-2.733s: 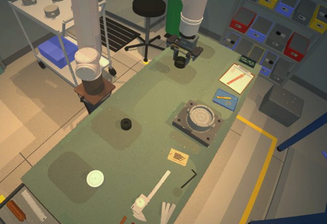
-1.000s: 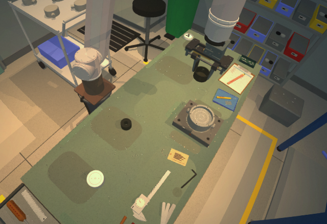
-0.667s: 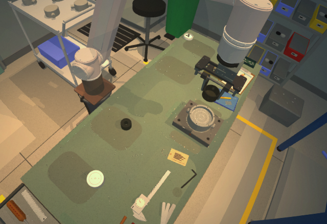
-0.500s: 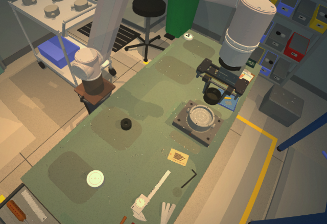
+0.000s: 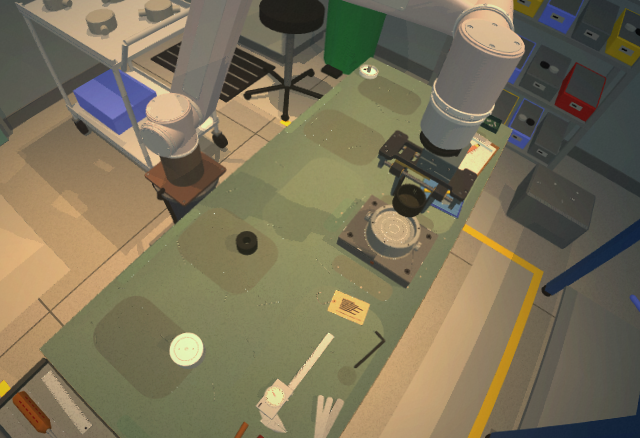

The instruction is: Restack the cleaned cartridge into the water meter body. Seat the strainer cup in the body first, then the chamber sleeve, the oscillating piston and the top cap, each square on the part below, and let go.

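A dark cylindrical chamber sleeve (image 5: 409, 200) hangs just above the far rim of the water meter body (image 5: 391, 231). The body is a grey round housing on a square base plate at the right side of the green bench. A pale strainer cup (image 5: 391, 226) sits inside it. A small black ring-shaped piston (image 5: 246, 242) lies on the bench to the left. A pale round top cap (image 5: 186, 349) lies near the front left. My gripper (image 5: 411, 193) is above the body's far edge, closed on the chamber sleeve.
Behind the bench stand a black stool (image 5: 291, 15), a green bin (image 5: 352, 33) and shelves of coloured bins (image 5: 568, 35). A clipboard and blue pad lie under the wrist. A label card (image 5: 349, 307), hex key (image 5: 371, 349), caliper (image 5: 294, 381) lie at the front.
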`<state>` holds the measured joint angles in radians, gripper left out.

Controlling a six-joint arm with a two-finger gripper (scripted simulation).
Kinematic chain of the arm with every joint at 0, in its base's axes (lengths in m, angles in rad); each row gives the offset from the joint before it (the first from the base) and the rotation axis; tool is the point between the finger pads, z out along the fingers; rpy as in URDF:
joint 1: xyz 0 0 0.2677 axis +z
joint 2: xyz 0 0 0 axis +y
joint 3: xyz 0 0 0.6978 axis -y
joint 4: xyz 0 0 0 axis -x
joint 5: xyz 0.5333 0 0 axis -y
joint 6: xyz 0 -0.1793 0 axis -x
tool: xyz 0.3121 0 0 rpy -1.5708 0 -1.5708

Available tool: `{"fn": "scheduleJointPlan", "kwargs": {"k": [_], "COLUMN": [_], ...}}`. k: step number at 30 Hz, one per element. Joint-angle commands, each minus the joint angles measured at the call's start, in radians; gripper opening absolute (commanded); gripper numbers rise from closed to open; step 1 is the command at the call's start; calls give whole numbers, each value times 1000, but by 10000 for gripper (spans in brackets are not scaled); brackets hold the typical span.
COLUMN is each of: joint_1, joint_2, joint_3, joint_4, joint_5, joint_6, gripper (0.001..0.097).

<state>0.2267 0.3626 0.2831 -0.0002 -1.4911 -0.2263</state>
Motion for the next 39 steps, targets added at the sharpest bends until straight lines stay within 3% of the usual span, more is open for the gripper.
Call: {"fn": "scheduleJointPlan", "kwargs": {"k": [1,23,39], "joint_1": [0,-1,-1], "joint_2": [1,17,20], "joint_3": [-10,-118,-134], "joint_4": [0,1,1], "joint_5": [11,135,156], "joint_6": [0,0,0], "gripper": [33,33,33]}}
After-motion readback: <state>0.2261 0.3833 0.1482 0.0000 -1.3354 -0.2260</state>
